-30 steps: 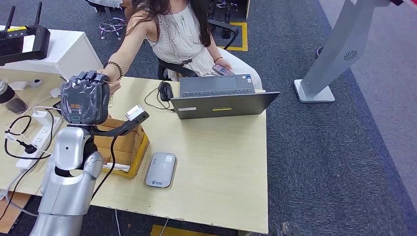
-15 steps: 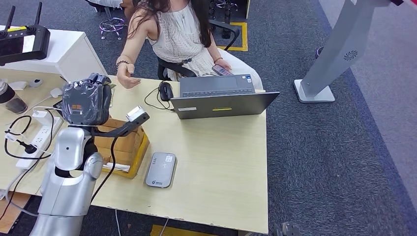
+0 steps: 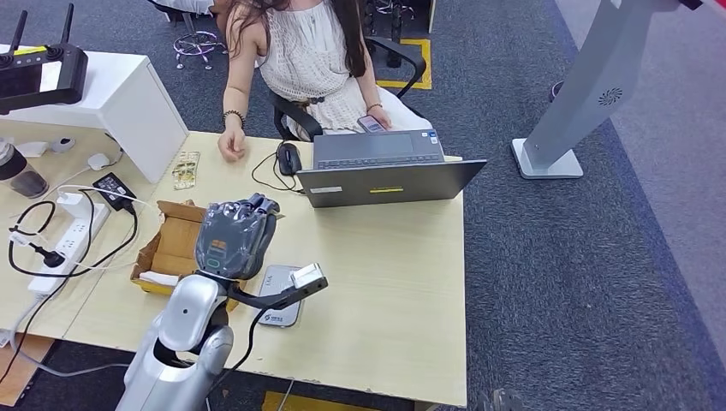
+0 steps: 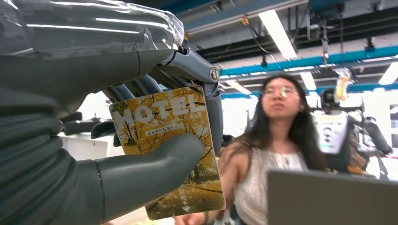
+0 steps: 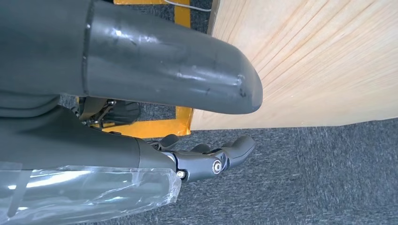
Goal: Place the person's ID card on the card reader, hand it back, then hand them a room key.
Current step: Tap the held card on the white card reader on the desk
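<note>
My left hand point(image 3: 235, 235) hovers over the near middle of the table point(image 3: 394, 291), just above the grey card reader point(image 3: 272, 312). In the left wrist view the thumb point(image 4: 141, 173) and fingers pinch a yellow card printed HOTEL point(image 4: 162, 119), the room key, held upright facing the person point(image 4: 281, 140). The person sits behind the table with one hand point(image 3: 229, 152) resting on its far edge. My right hand point(image 5: 206, 159) hangs beside the table's edge point(image 5: 305, 61) over the carpet and holds nothing, fingers loosely apart.
An open cardboard box point(image 3: 171, 248) lies left of the reader. A laptop point(image 3: 385, 167) and mouse point(image 3: 288, 158) stand at the far side. A power strip point(image 3: 68, 240) with cables and yellow printed cards point(image 3: 184, 167) lie to the left.
My left hand has swung from the far left by the person's outstretched hand to the near middle over the reader. The person's arm has drawn back and rests on the table.
</note>
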Motion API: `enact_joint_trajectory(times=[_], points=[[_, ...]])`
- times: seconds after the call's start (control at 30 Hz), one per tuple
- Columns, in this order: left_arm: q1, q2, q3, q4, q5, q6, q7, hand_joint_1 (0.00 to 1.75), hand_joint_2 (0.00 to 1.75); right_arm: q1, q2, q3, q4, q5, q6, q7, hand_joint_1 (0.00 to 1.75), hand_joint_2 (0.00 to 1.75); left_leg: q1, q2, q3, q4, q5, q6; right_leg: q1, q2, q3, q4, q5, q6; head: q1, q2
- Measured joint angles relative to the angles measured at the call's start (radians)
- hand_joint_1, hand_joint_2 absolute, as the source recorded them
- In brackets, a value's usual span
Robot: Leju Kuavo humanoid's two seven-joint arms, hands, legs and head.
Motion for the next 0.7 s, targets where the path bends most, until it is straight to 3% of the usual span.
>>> enact_joint_trajectory(times=[0.23, 0.7], points=[[0.029, -0.024, -0.052, 0.052, 0.002, -0.055, 0.040, 1.75, 1.75, 0.006, 0.000, -0.003, 0.000, -0.004, -0.002, 0.000, 0.00, 0.00, 0.000, 0.000, 0.000, 0.000, 0.000, 0.000, 0.000, 0.000, 0.000, 0.000, 0.000, 0.000, 0.000, 0.000], [0.053, -0.055, -0.060, 0.168, -0.005, -0.122, 0.269, 1.75, 1.75, 0.020, 0.000, -0.017, 0.000, -0.006, -0.014, 0.001, 0.00, 0.00, 0.000, 0.000, 0.000, 0.000, 0.000, 0.000, 0.000, 0.000, 0.000, 0.000, 0.000, 0.000, 0.000, 0.000]])
